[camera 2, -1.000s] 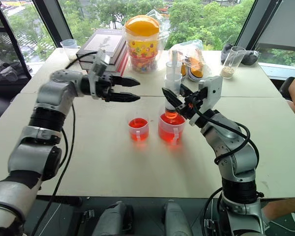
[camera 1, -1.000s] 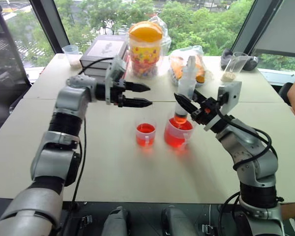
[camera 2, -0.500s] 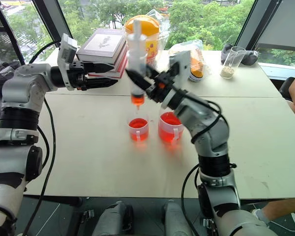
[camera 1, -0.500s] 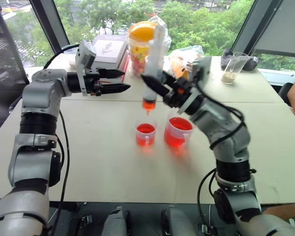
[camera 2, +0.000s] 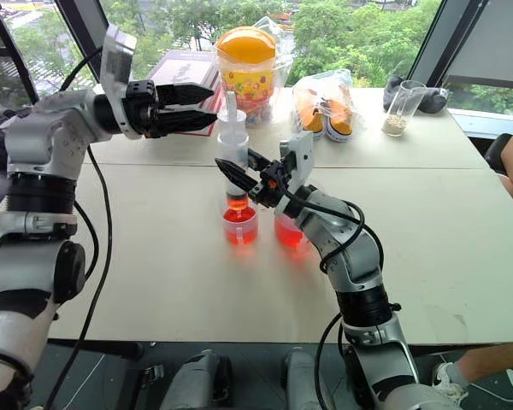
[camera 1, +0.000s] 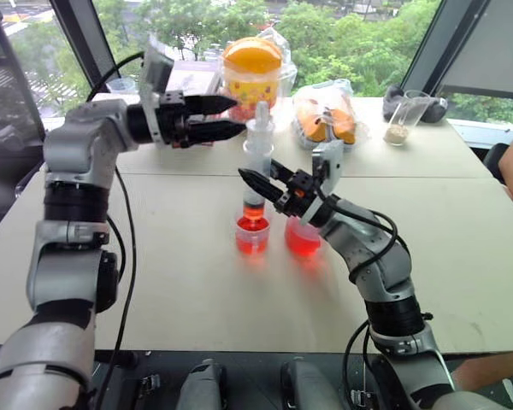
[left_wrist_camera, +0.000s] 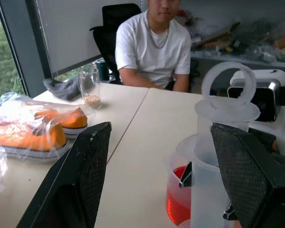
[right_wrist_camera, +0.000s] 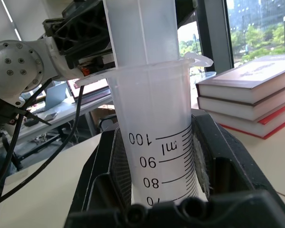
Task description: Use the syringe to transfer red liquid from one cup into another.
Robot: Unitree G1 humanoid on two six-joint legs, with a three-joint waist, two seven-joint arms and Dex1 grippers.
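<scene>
Left eye view: right pincer [camera 1: 258,182] clamps the syringe [camera 1: 256,162] upright, tip down in the smaller cup [camera 1: 252,234] of red liquid [camera 1: 253,226]. Larger cup [camera 1: 303,240] just beside it on the counter [camera 1: 197,282], partly behind the arm. Left pincer [camera 1: 224,117] hovers above, fingers parted, holding nothing.

Left wrist view: two black fingers [left_wrist_camera: 83,175] spread wide with nothing between them, the plunger ring beyond the right one; a seated person [left_wrist_camera: 154,45] behind.

Right wrist view: barrel gripped near the flange; books [right_wrist_camera: 249,102] behind, possibly three.
</scene>
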